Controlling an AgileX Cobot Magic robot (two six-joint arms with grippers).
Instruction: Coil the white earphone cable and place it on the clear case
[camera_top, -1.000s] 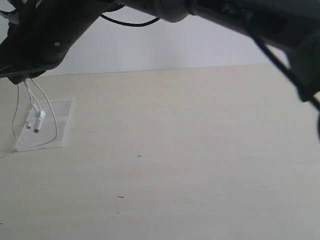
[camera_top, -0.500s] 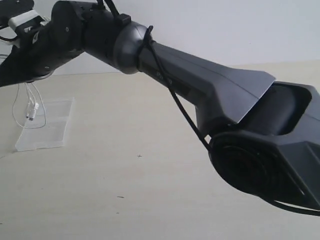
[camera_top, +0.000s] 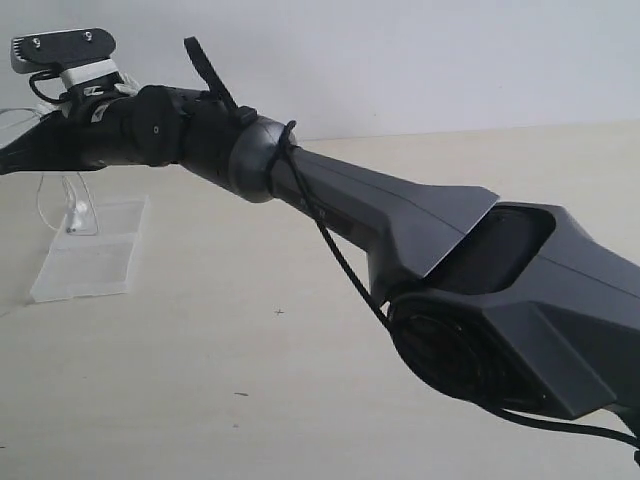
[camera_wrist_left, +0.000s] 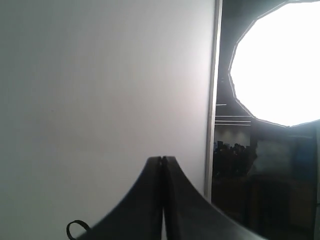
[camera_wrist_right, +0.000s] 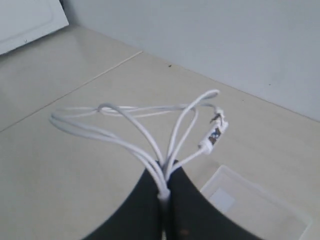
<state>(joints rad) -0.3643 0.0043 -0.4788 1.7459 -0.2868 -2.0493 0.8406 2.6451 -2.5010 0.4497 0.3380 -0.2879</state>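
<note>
The right end effector (camera_wrist_right: 164, 192) pinches the gathered loops of the white earphone cable (camera_wrist_right: 213, 135), which dangle over the clear case (camera_wrist_right: 260, 210) on the table (camera_top: 300, 400). The left end effector (camera_wrist_left: 161, 161) is closed and empty.

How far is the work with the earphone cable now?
Done: the white earphone cable is gathered into loops. In hand: the right hand pinches the bundle, hanging over the clear case. Left: to lower it onto the case and let go. The left hand is shut on nothing.
</note>
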